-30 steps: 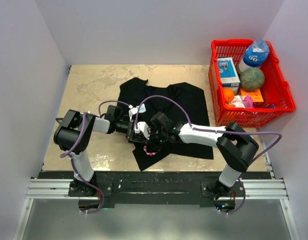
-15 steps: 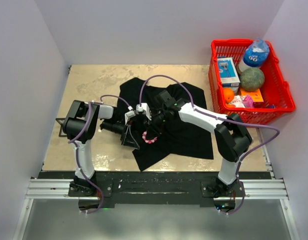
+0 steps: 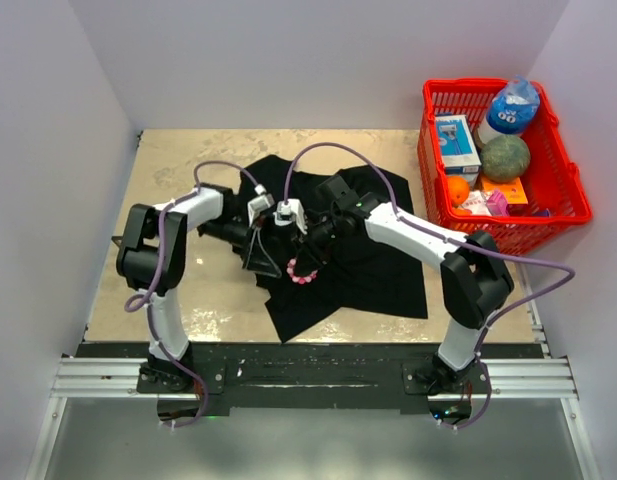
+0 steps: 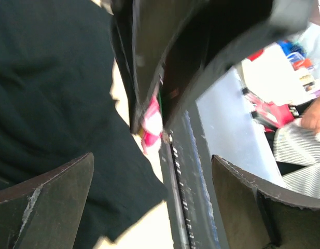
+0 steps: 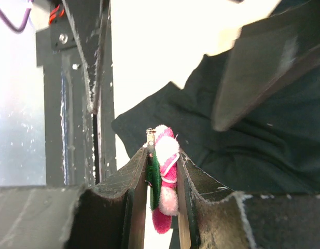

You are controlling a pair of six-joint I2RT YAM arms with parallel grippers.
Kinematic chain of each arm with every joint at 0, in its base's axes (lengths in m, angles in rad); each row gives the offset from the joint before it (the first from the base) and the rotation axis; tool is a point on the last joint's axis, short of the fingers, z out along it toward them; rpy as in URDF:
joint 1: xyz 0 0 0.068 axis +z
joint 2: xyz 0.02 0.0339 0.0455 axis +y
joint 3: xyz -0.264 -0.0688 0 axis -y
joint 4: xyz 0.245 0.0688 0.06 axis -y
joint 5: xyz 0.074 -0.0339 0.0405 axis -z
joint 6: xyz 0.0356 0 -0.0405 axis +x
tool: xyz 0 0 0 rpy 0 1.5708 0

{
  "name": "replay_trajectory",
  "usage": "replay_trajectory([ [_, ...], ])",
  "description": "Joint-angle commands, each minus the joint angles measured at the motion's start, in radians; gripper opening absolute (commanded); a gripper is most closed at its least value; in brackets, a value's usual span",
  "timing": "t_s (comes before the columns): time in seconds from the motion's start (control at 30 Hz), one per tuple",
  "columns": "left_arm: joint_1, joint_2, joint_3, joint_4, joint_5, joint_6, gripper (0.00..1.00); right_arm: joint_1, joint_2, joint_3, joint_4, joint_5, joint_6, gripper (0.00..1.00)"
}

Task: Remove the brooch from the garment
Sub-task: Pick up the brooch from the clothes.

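Observation:
The brooch (image 3: 301,274), a small cluster of pink, red and white beads on a green backing, is pinched between the fingers of my right gripper (image 3: 305,262), which is shut on it. In the right wrist view the brooch (image 5: 164,174) stands upright between the pads with its metal pin showing, and the black garment (image 5: 263,145) lies behind it with no fabric caught in it. The garment (image 3: 368,240) is spread mid-table. My left gripper (image 3: 262,256) is wide open just left of the brooch. Its view shows the brooch (image 4: 152,122) under the right fingers (image 4: 165,57), above the garment (image 4: 45,93).
A red basket (image 3: 568,215) with a bottle, a box, fruit and packets stands at the back right. The tan tabletop (image 3: 178,170) is walled on three sides. A black rail (image 3: 308,365) runs along the near edge.
The right gripper carried the brooch away from the near hem, up over the shirt. The left gripper opened fully and rose almost straight up.

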Motion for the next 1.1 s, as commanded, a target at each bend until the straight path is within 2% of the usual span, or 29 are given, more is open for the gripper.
replay_trajectory([
  [0.0,0.015,-0.06,0.231,0.197,-0.075,-0.376,0.99,-0.035,-0.073,0.058,0.026,0.033,0.036,0.25],
  [0.03,0.013,-0.155,0.213,0.454,-0.225,-0.667,0.99,-0.039,-0.073,0.072,0.017,0.042,0.033,0.25],
  [0.07,0.018,-0.244,0.063,1.002,-0.415,-1.152,1.0,-0.046,-0.073,0.092,0.006,0.05,0.032,0.25],
  [0.1,0.05,-0.315,0.017,1.148,-0.564,-1.198,1.0,-0.056,-0.078,0.097,0.004,0.05,0.03,0.25],
  [0.13,0.055,-0.363,0.011,1.223,-0.582,-1.199,1.0,-0.061,-0.079,0.1,0.004,0.05,0.028,0.25],
  [0.17,0.059,-0.356,0.082,1.219,-0.575,-1.199,1.0,-0.064,-0.082,0.116,-0.003,0.05,0.025,0.25],
  [0.2,0.073,-0.342,0.112,1.216,-0.474,-1.226,1.0,-0.075,-0.087,0.123,-0.003,0.051,0.016,0.26],
  [0.27,0.076,-0.351,0.083,1.287,-0.395,-1.325,1.0,-0.081,-0.093,0.156,-0.028,0.045,-0.004,0.27],
  [0.33,0.072,-0.43,-0.023,1.453,-0.287,-1.418,1.0,-0.089,-0.095,0.175,-0.054,0.036,-0.057,0.27],
  [0.37,0.066,-0.46,-0.145,1.645,-0.259,-1.54,1.0,-0.092,-0.095,0.187,-0.084,0.036,-0.083,0.27],
  [0.4,0.049,-0.483,-0.193,1.705,-0.216,-1.576,1.0,-0.095,-0.092,0.19,-0.095,0.036,-0.128,0.27],
  [0.43,0.034,-0.51,-0.222,1.714,-0.208,-1.573,0.99,-0.095,-0.09,0.195,-0.104,0.036,-0.146,0.27],
  [0.57,-0.092,-0.535,-0.206,1.216,-0.28,-1.062,0.98,-0.093,-0.075,0.235,-0.155,0.027,-0.229,0.27],
  [0.6,-0.124,-0.54,-0.218,1.216,-0.31,-1.052,0.98,-0.09,-0.072,0.244,-0.169,0.025,-0.267,0.28],
  [0.73,-0.14,-0.56,-0.282,1.332,-0.38,-1.102,0.98,-0.085,-0.066,0.265,-0.216,0.022,-0.32,0.28],
  [0.87,-0.138,-0.564,-0.272,1.262,-0.421,-1.021,0.97,-0.085,-0.078,0.252,-0.212,0.016,-0.303,0.28],
  [1.0,-0.132,-0.564,-0.273,1.237,-0.404,-1.009,0.96,-0.084,-0.087,0.245,-0.201,0.015,-0.288,0.28],
  [1.07,-0.134,-0.555,-0.282,1.266,-0.388,-1.031,0.91,-0.085,-0.084,0.249,-0.197,0.013,-0.284,0.28],
])
